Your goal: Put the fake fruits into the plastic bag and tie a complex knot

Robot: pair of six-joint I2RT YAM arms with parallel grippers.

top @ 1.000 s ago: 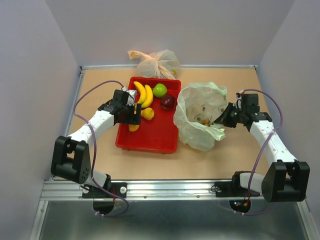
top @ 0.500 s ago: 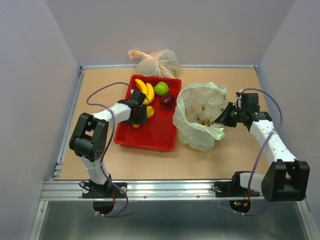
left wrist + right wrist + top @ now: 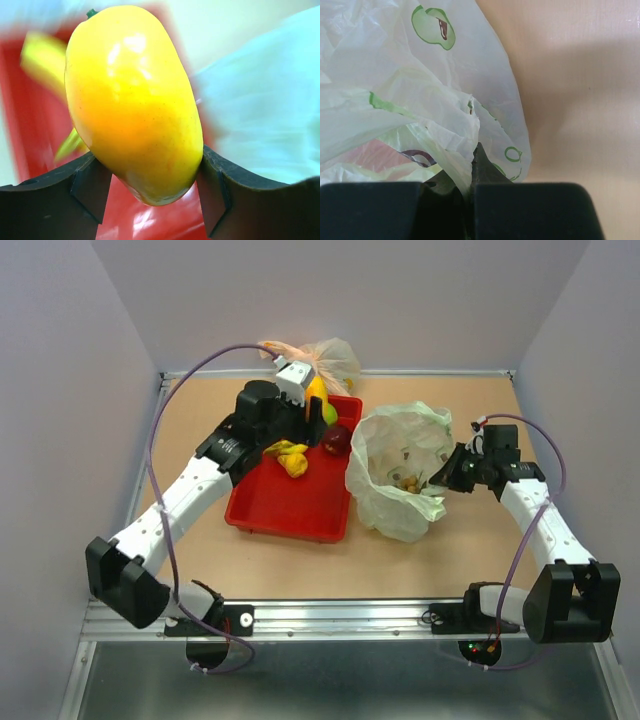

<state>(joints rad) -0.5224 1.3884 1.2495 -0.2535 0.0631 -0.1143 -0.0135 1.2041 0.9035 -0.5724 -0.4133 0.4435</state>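
My left gripper (image 3: 311, 403) is shut on the orange-yellow mango (image 3: 316, 390) and holds it in the air over the back of the red tray (image 3: 290, 505). In the left wrist view the mango (image 3: 132, 100) fills the space between the two fingers of my left gripper (image 3: 150, 186). The yellow bananas (image 3: 289, 457), the dark red apple (image 3: 337, 440) and the partly hidden green apple (image 3: 329, 416) lie in the tray. The pale-green plastic bag (image 3: 400, 475) stands open with brown berries (image 3: 408, 483) inside. My right gripper (image 3: 447, 474) is shut on the bag's right rim (image 3: 455, 145).
An orange-peach knotted bag (image 3: 322, 360) lies at the back wall behind the tray. The tray sits left of the plastic bag, almost touching it. Walls close in the table on the left, back and right.
My left gripper closed on the mango in the tray and lifted it up and toward the back right. The right gripper and the bag have stayed put.
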